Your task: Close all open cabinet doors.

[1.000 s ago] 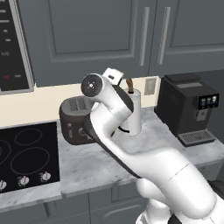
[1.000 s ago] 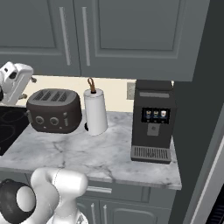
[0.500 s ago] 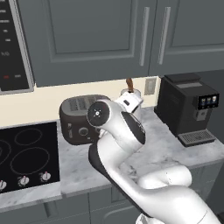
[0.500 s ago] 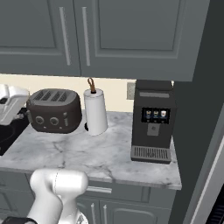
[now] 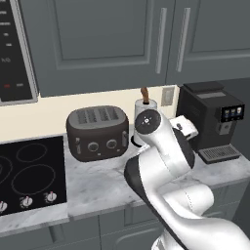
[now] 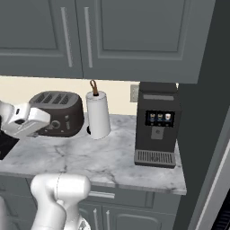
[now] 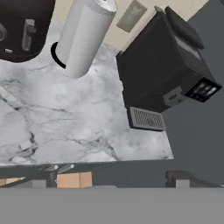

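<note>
1. Marble worktop point(image 6: 112, 155) fills my feeds, grey-veined, with low grey drawer fronts point(image 6: 134, 211) under its front edge.
2. Nearest to me, my arm folds over the front edge of the worktop, and the hand point(image 5: 188, 128) sits above the worktop near the middle, in front of the paper towel roll point(image 6: 97, 114).
3. I see the hand from its side in the right base view point(image 6: 27, 121); its fingers spread wide apart and nothing is between them.
4. From the hand view I look down on the worktop's right part: marble, the coffee machine point(image 7: 164, 72) with its drip grille, and the towel roll tilted in the frame.
5. Further back, a dark four-slot toaster point(image 5: 97, 132) stands towards the rear edge, with the towel roll just beside it on its right.
6. At the left end of the worktop I see a black cooktop point(image 5: 27, 173) with knobs along its front.
7. The black coffee machine stands at the right end, near the back wall.
8. Farthest, above the rear edge, the cabinet doors point(image 5: 102, 41) hang on the wall, dark grey with long silver bar handles; those I can see lie flush and closed.
</note>
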Controlling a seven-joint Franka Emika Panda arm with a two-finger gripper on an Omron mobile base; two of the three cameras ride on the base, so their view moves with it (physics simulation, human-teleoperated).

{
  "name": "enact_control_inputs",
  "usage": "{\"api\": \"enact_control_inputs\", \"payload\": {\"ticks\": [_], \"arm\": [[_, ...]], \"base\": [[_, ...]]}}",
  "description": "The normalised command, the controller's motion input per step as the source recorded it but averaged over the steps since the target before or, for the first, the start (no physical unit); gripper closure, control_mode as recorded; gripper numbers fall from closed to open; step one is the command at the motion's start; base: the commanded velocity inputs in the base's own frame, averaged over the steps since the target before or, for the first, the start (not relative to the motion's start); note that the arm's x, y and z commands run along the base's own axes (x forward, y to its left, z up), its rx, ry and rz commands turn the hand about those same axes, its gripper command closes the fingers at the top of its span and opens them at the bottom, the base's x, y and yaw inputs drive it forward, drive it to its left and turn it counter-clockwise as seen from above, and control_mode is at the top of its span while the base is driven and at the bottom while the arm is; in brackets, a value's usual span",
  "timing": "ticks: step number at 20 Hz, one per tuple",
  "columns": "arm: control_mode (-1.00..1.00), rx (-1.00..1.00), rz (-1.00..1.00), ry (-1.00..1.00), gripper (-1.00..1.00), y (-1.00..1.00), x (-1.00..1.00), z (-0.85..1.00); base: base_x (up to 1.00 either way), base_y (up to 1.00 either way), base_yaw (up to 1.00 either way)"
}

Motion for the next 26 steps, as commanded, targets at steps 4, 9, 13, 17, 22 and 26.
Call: {"api": "enact_control_inputs", "payload": {"ticks": [4, 9, 13, 17, 22, 26], "arm": [[-1.00, 0.14, -0.15, 0.10, -1.00, -0.43, -0.07, -0.23], [-1.00, 0.00, -0.04, 0.05, -1.00, -0.03, 0.00, -0.11], [-1.00, 0.00, 0.00, 0.00, -1.00, 0.00, 0.00, 0.00], [-1.00, 0.00, 0.00, 0.00, -1.00, 0.00, 0.00, 0.00], [-1.00, 0.00, 0.00, 0.00, -1.00, 0.00, 0.00, 0.00], [-1.00, 0.00, 0.00, 0.00, -1.00, 0.00, 0.00, 0.00]], "base": [[0.00, 0.00, 0.00], [0.00, 0.00, 0.00], [0.00, 0.00, 0.00], [0.00, 0.00, 0.00], [0.00, 0.00, 0.00], [0.00, 0.00, 0.00]]}}
